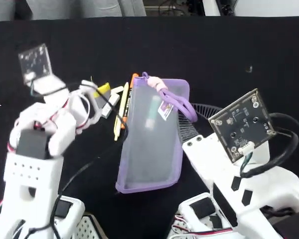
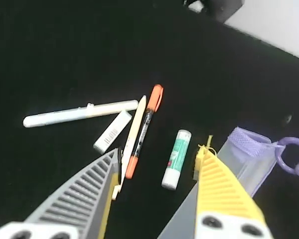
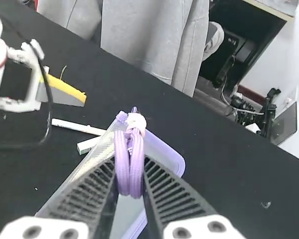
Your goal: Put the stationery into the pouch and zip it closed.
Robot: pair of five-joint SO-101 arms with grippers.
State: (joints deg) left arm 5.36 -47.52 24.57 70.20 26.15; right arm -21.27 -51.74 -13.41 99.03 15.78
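Note:
A purple translucent pouch (image 1: 150, 144) is held up over the table's middle. My right gripper (image 3: 130, 158) is shut on its purple strap (image 3: 128, 169), at the pouch's far end (image 1: 177, 102). My left gripper (image 2: 157, 158) hangs open above the loose stationery to the pouch's left. Below it lie an orange pen (image 2: 145, 130), a cream pencil (image 2: 133, 134), a white eraser (image 2: 112, 132), a white marker (image 2: 79, 113) and a green glue stick (image 2: 177, 158). In the high view the glue stick (image 1: 152, 112) shows through the pouch; whether it is inside I cannot tell.
Black cloth (image 1: 229, 55) covers the table. Both arm bases stand along the near edge, with a cable (image 1: 84, 167) trailing beside the pouch. Beyond the far edge hang grey fabric (image 3: 149, 35) and some equipment.

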